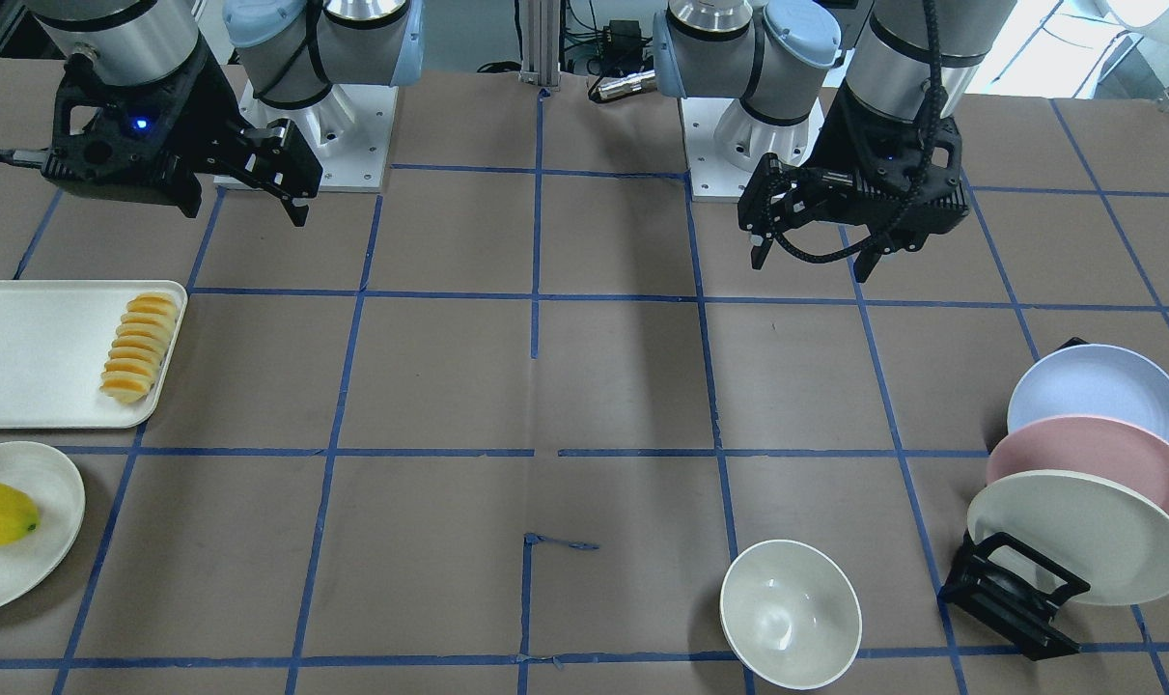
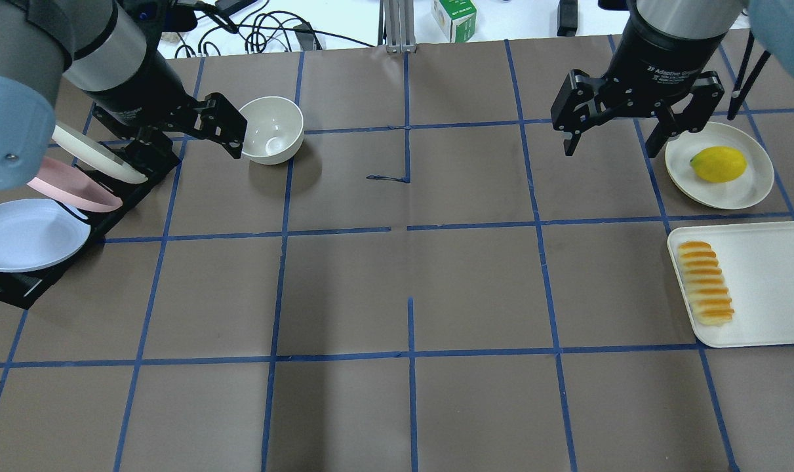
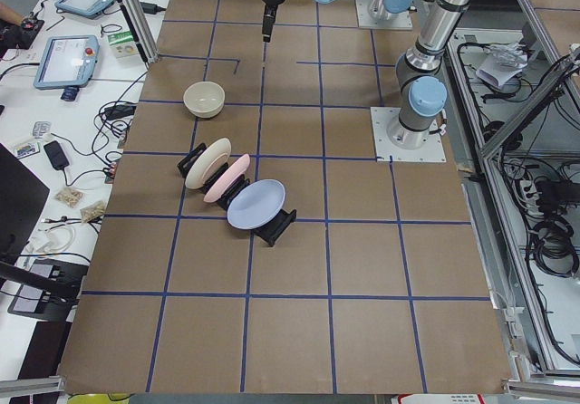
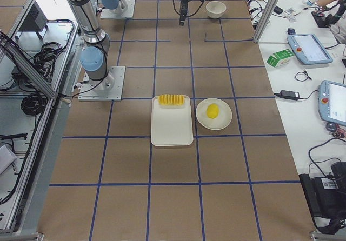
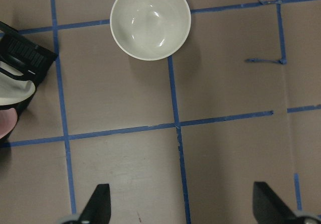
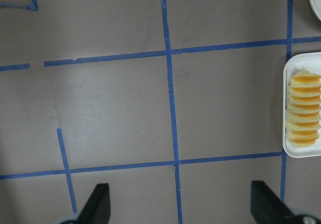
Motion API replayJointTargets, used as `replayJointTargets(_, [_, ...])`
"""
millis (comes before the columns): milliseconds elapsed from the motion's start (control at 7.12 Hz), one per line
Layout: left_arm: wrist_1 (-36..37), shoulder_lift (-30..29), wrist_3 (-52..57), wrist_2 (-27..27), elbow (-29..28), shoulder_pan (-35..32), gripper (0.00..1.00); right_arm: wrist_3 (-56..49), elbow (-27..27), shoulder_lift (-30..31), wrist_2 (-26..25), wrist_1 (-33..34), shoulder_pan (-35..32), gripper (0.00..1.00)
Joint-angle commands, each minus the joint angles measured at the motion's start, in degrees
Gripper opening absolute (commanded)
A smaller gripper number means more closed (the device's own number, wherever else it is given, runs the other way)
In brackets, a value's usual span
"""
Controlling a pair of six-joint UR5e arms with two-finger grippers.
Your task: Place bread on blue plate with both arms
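Observation:
The bread (image 1: pixel 138 347), a ridged row of orange-topped slices, lies on the inner edge of a white tray (image 1: pixel 24 357); it also shows in the overhead view (image 2: pixel 706 282) and the right wrist view (image 6: pixel 303 115). The blue plate (image 1: pixel 1096 386) stands tilted in a black rack (image 1: pixel 1014 598), the slot nearest the robot, also in the overhead view (image 2: pixel 26 235). My left gripper (image 1: pixel 809 267) is open and empty, high above the table near the rack and bowl. My right gripper (image 2: pixel 610 147) is open and empty, above the table, to the left of the lemon's plate.
A pink plate (image 1: pixel 1096 458) and a cream plate (image 1: pixel 1076 536) stand in the same rack. A white bowl (image 1: pixel 790 613) sits beside the rack. A lemon (image 2: pixel 718 164) lies on a small white plate (image 2: pixel 751 190) beyond the tray.

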State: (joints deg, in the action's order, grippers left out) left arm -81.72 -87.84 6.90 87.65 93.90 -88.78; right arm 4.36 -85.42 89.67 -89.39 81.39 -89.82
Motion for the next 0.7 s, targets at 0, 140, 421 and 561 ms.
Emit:
replayJointTargets(0, [-0.02, 0.21, -1.79, 0.59, 0.23, -0.07, 1.00, 0.04, -0.01, 0.07, 0.00, -0.09, 0.00, 1.00])
replayJointTargets(140, [-0.54, 0.13, -1.80, 0.94, -0.03, 0.62, 1.00, 0.04, -0.01, -0.02, -0.08, -0.09, 0.00, 1.00])
replayJointTargets(421, [-0.81, 0.13, -1.89, 7.91, -1.08, 7.00, 1.00, -0.14, -0.01, -0.37, 0.00, 0.78, 0.61, 1.00])
replayJointTargets(561, [-0.20, 0.21, -1.80, 13.11, -1.52, 13.40, 1.00, -1.18, -0.01, -0.46, -1.13, 0.44, 1.22, 1.00])
